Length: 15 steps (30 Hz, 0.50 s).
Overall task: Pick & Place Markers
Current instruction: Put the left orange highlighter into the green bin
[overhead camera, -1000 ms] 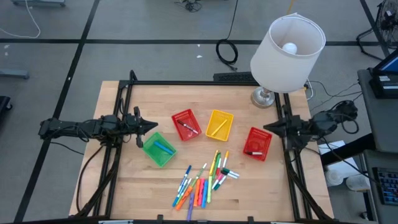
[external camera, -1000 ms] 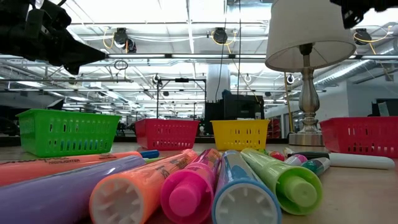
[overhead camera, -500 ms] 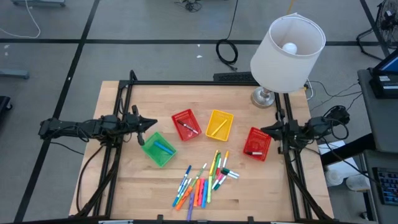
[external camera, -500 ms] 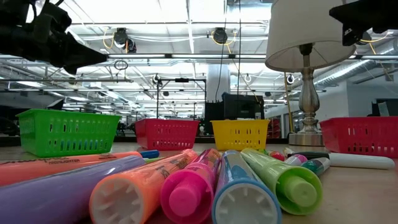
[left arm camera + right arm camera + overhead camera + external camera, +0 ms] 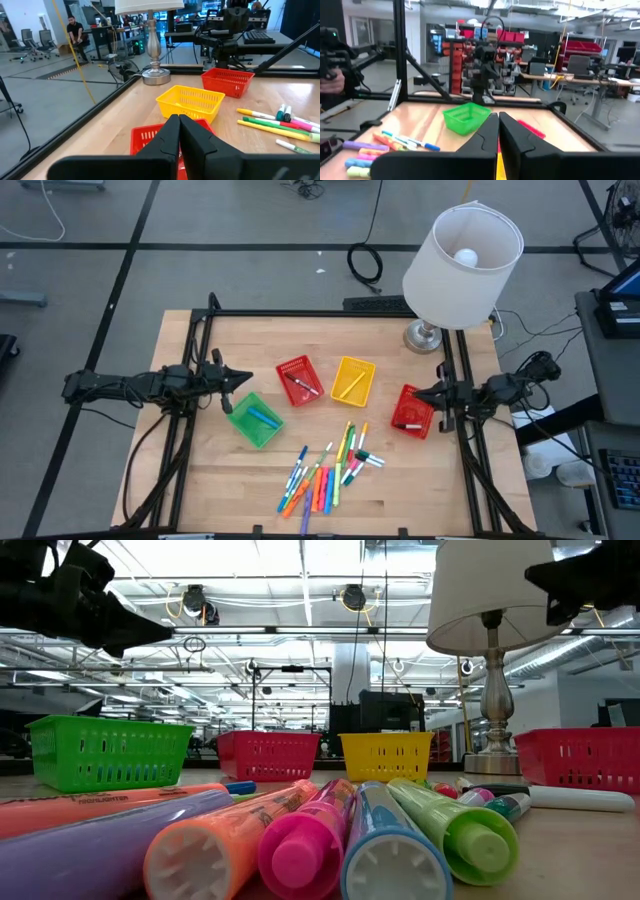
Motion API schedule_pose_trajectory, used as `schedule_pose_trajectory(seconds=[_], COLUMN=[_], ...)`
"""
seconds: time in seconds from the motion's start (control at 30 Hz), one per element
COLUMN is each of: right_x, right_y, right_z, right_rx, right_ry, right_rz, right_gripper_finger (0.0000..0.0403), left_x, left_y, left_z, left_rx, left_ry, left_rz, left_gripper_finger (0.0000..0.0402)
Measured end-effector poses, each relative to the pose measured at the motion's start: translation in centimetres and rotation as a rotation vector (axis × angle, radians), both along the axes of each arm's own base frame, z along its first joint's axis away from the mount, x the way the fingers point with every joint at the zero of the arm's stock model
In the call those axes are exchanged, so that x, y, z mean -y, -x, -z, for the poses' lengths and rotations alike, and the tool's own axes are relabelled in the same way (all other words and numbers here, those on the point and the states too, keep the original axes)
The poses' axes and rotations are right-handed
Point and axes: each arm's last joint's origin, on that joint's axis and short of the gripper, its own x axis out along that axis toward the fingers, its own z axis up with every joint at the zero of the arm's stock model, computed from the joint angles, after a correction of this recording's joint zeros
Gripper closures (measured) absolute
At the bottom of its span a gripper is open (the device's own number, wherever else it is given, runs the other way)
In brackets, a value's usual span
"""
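A wooden tabletop [image 5: 200,490] holds a loose pile of markers [image 5: 325,470] near its front edge; behind them sit a green basket [image 5: 256,420], two red baskets and a yellow basket [image 5: 353,380]; the left gripper [image 5: 247,381] hovers beside the green basket, fingers pressed together, empty; the right gripper [image 5: 418,393] hangs over the far red basket [image 5: 414,411], fingers likewise together, empty.

- Your left gripper [image 5: 245,378] hangs over the table's left side, arm stretched level, fingers [image 5: 170,131] pressed together, holding nothing.
- Your right gripper [image 5: 418,392] sits at the right side, pointing inward, fingers [image 5: 489,131] shut and empty.
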Motion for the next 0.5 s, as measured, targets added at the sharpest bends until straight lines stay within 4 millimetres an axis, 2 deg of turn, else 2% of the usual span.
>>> schedule_pose_trajectory(seconds=[0.13,0.5], right_x=[-0.1,0.2], right_y=[-0.2,-0.5], right_z=[0.8,1.6], right_rx=[-0.024,-0.061], right_ry=[0.026,0.048], right_rz=[0.007,0.055], right_gripper_finger=[0.0403,0.0403], left_x=[-0.1,-0.1], left_y=[0.0,0.1], left_z=[0.0,0.3], left_rx=[0.0,-0.024], left_ry=[-0.002,0.016], left_rz=[-0.033,-0.041], left_gripper_finger=[0.0382,0.0382])
